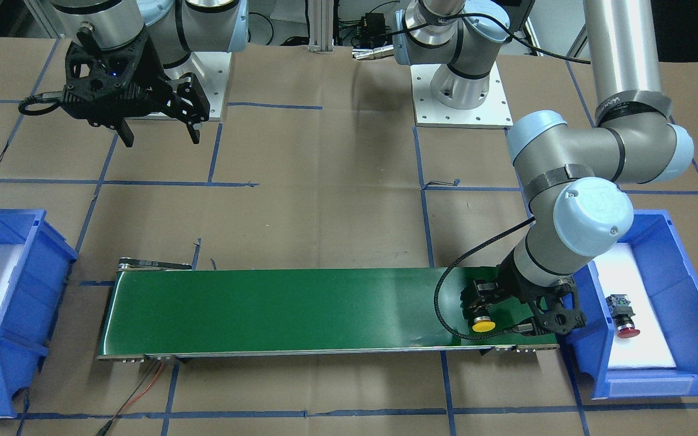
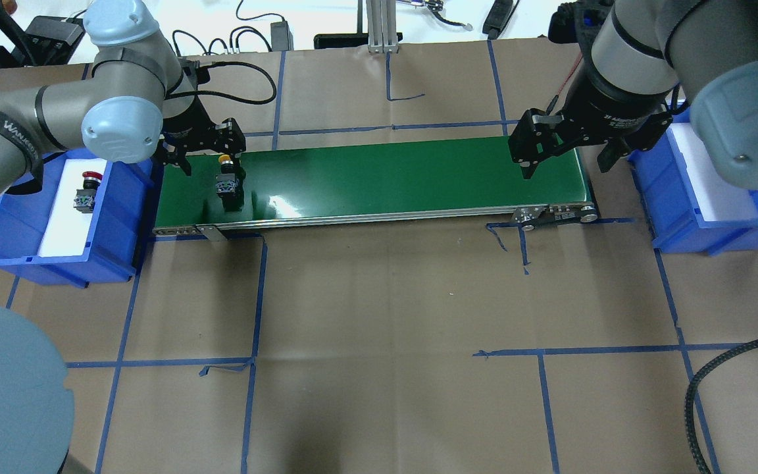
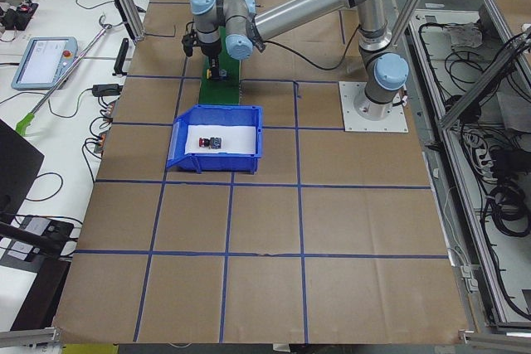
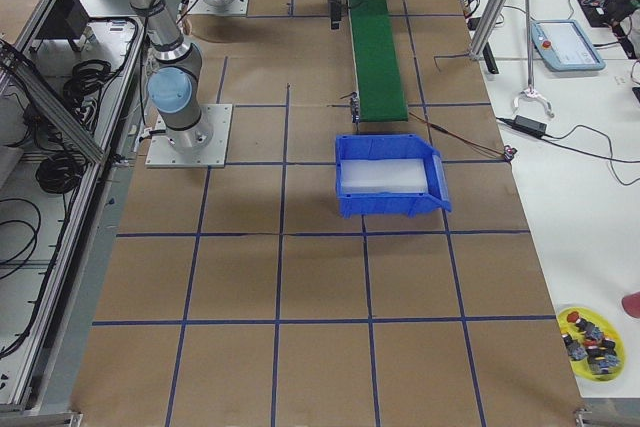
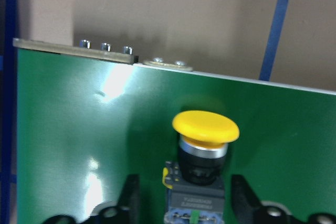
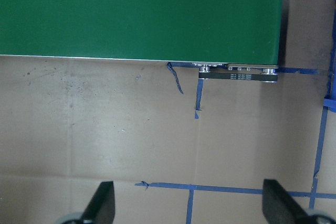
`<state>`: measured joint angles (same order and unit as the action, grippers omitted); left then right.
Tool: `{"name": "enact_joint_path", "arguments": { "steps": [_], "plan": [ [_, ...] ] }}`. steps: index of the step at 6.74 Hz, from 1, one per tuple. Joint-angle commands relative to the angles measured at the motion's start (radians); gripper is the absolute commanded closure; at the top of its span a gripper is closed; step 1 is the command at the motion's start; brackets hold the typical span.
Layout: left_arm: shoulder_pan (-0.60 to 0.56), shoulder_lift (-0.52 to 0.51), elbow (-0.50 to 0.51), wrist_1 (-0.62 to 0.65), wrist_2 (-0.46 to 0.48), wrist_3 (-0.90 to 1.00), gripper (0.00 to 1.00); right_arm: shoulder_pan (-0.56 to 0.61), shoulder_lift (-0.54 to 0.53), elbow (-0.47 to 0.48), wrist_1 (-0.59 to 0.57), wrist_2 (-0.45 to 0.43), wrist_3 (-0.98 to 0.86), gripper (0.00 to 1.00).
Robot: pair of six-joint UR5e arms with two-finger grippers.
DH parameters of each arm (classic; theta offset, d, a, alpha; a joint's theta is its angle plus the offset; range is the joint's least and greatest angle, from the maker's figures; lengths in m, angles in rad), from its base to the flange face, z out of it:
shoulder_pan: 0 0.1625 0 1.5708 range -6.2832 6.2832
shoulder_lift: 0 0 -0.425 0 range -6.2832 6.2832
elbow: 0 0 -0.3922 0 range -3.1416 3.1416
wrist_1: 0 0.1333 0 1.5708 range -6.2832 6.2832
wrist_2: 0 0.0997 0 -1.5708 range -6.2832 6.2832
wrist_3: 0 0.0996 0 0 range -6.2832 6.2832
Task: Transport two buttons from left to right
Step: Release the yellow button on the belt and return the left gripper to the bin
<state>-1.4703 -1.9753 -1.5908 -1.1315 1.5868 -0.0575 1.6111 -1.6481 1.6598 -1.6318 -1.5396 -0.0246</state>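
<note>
Left claw (image 5: 185,203) straddles the yellow button (image 5: 205,129) at the left of the belt (image 2: 385,178), fingers (image 5: 131,195) apart and gripping nothing, likely so it rides to the wide-open, empty right claw (image 2: 566,164).

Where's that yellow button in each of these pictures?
Front-facing: yellow button on green belt's right end.
Overhead: button on belt's left end.
Exterior left: too small to tell.
Exterior right: too small to tell.
Left wrist: button lower centre.
Right wrist: not in it.
Shared landmark: the green belt.
</note>
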Motion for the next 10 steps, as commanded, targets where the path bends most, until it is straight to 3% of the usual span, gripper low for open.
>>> {"name": "enact_joint_path", "arguments": {
  "steps": [1,3,10],
  "plan": [
    [0.004,0.065,0.087,-0.137,-0.001,0.004,0.0,0.0,0.001,0.0,0.0,0.001,0.0,0.0],
    [0.011,0.105,0.208,-0.311,0.001,0.036,0.0,0.0,0.002,0.0,0.0,0.003,0.0,0.0],
    [0.385,0.069,0.218,-0.294,0.006,0.437,0.0,0.0,0.001,0.0,0.0,0.006,0.0,0.0]
  ]
}}
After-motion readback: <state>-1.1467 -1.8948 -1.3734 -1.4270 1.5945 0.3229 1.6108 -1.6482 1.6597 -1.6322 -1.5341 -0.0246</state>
